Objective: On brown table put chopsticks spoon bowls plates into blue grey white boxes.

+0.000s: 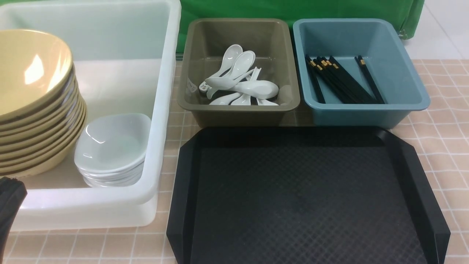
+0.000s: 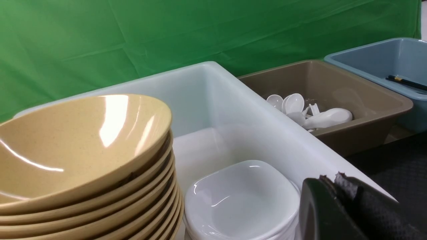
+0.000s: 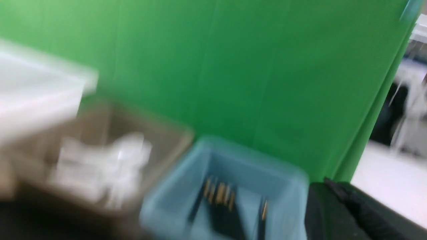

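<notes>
On the brown table (image 1: 445, 146), the big white box (image 1: 165, 110) holds a stack of tan bowls (image 1: 33, 102) and a stack of small white plates (image 1: 113, 146). Several white spoons (image 1: 242, 86) lie in the grey box (image 1: 238, 116). Black chopsticks (image 1: 340, 82) lie in the blue box (image 1: 401, 69). My left gripper (image 2: 331, 176) is shut and empty, close to the white box's near rim (image 2: 283, 143) beside the plates (image 2: 240, 196). The right gripper (image 3: 327, 182) is shut with nothing in it, near the blue box (image 3: 233, 160); that view is blurred.
A black textured tray (image 1: 304, 194) lies in front of the grey and blue boxes, with nothing on it. A green cloth (image 1: 293, 9) hangs behind the boxes. The left arm's black tip (image 1: 9, 200) shows at the front left corner.
</notes>
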Robot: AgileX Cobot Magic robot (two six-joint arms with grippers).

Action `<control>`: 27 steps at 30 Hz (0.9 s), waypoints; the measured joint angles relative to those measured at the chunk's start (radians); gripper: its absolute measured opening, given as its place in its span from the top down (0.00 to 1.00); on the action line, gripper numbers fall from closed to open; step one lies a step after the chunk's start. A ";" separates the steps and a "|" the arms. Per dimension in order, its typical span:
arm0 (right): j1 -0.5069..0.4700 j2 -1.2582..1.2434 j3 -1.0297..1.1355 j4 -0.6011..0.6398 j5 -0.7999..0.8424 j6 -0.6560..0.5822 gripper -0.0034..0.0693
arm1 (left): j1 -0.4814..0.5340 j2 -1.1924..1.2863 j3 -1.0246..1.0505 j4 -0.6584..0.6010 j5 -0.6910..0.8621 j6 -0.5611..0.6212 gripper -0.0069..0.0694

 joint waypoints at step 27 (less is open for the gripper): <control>-0.195 -0.569 0.386 0.003 0.147 0.150 0.86 | 0.000 0.000 0.000 0.000 0.002 0.000 0.90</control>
